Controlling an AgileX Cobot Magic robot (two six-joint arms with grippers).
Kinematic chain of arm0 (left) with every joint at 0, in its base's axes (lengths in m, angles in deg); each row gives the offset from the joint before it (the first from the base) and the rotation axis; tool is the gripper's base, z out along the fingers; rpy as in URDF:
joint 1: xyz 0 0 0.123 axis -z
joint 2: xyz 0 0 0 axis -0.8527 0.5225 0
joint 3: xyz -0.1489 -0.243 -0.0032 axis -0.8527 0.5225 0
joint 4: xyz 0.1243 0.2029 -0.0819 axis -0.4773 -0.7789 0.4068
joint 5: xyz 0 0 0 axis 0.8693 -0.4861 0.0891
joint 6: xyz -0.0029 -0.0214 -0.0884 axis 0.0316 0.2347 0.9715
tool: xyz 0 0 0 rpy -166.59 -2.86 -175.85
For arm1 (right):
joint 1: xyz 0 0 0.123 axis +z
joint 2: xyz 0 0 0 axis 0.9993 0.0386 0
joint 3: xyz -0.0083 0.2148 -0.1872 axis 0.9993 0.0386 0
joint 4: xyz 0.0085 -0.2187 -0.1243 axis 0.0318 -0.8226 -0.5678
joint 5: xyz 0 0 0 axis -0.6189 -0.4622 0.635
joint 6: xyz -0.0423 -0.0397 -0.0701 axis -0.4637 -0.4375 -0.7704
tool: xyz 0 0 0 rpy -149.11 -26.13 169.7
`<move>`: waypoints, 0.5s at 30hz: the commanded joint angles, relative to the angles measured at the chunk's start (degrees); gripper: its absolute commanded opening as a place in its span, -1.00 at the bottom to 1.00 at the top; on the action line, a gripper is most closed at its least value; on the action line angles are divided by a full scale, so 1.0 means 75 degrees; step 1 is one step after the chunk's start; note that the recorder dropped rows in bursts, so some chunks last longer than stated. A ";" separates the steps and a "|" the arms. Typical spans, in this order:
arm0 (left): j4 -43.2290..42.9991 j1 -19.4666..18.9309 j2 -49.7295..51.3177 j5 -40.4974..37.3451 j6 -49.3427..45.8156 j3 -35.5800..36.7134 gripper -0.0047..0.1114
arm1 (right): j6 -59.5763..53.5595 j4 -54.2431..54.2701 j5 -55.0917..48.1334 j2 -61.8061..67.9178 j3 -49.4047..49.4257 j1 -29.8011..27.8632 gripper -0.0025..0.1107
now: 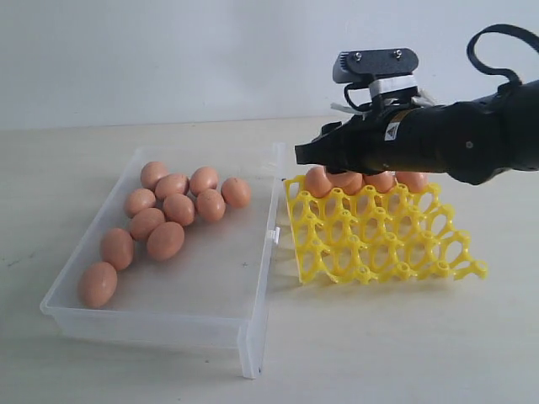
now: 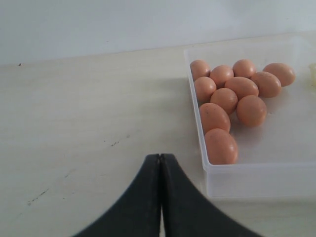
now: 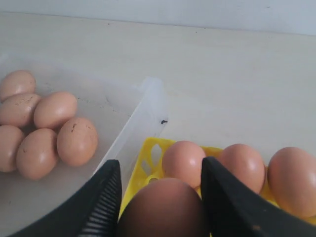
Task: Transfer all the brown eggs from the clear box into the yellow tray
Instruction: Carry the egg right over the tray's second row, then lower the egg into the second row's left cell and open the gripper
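Observation:
Several brown eggs (image 1: 165, 210) lie in the clear box (image 1: 253, 337), bunched at its far end and left side. The yellow tray (image 1: 379, 244) stands right of the box, with several eggs (image 1: 381, 180) in its back row. My right gripper (image 1: 307, 156) hovers over the tray's back left corner. In the right wrist view it (image 3: 160, 162) is shut on a brown egg (image 3: 163, 207), above the tray (image 3: 148, 158) and just in front of its seated eggs (image 3: 183, 160). My left gripper (image 2: 160, 157) is shut and empty, over the table beside the box (image 2: 247, 182).
The pale table (image 1: 404, 353) stretches around the box and tray. A small white clasp (image 1: 273, 236) juts from the box's long edge toward the tray. The tray's front rows of cups (image 1: 396, 257) hold nothing.

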 commanded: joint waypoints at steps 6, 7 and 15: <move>0.0008 -0.0009 -0.0043 0.0074 -0.0006 -0.0031 -0.92 | 0.0049 -0.0095 0.1126 0.0953 -0.0128 -0.0051 -0.96; 0.0008 -0.0009 -0.0043 0.0074 -0.0006 -0.0031 -0.92 | 0.0049 -0.0095 0.1231 0.1031 -0.0128 -0.0051 -0.96; 0.0008 -0.0009 -0.0043 0.0074 -0.0006 -0.0031 -0.92 | 0.0049 -0.0095 0.1772 0.1534 -0.0133 -0.0051 -0.96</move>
